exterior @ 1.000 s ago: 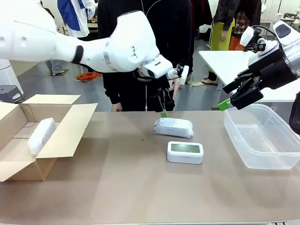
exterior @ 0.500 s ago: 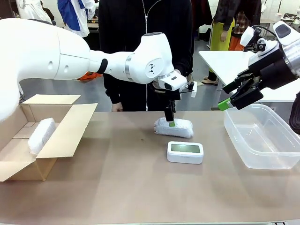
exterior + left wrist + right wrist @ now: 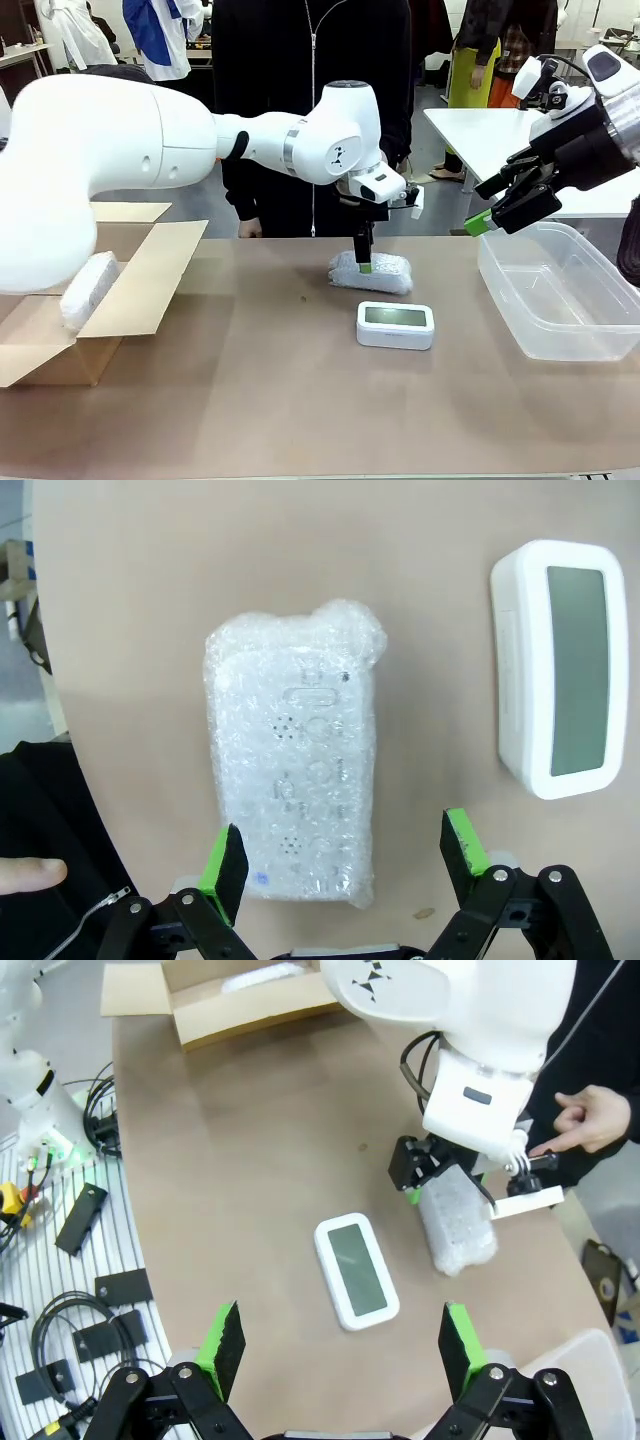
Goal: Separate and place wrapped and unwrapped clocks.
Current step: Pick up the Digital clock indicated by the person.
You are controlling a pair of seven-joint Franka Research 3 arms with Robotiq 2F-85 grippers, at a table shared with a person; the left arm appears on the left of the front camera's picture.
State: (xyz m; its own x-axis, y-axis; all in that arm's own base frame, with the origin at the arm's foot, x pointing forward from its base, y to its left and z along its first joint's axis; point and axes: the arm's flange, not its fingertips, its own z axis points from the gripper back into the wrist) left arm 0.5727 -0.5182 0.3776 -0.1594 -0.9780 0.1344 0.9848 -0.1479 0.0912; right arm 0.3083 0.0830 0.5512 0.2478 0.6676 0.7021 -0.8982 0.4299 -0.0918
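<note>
1. Left gripper is low over the wrapped clock mid-table, jaws apart, nothing clamped.
2. In the left wrist view, one end of that bundle sits between the green pads. One pad is at the bundle's edge and the other is clear of it. We can't tell whether there is contact.
3. Right gripper hangs above the plastic tub on the right, jaws apart, holding nothing.
4. Bare clock lies screen-up on the table, just in front of the wrapped one and apart from it.
5. A second wrapped clock lies inside the open cardboard box on the left.
6. The tub has nothing in it.
7. Our read on progress: one of three is sorted. The box looks like the wrapped-goods bin and the tub the likely spot for the bare clock.
8. Left to do: close on the table bundle and move it to the box, then put the bare clock in the tub.
9. A person's hand is at the far edge near the left arm, so we'd watch clearance there.
</note>
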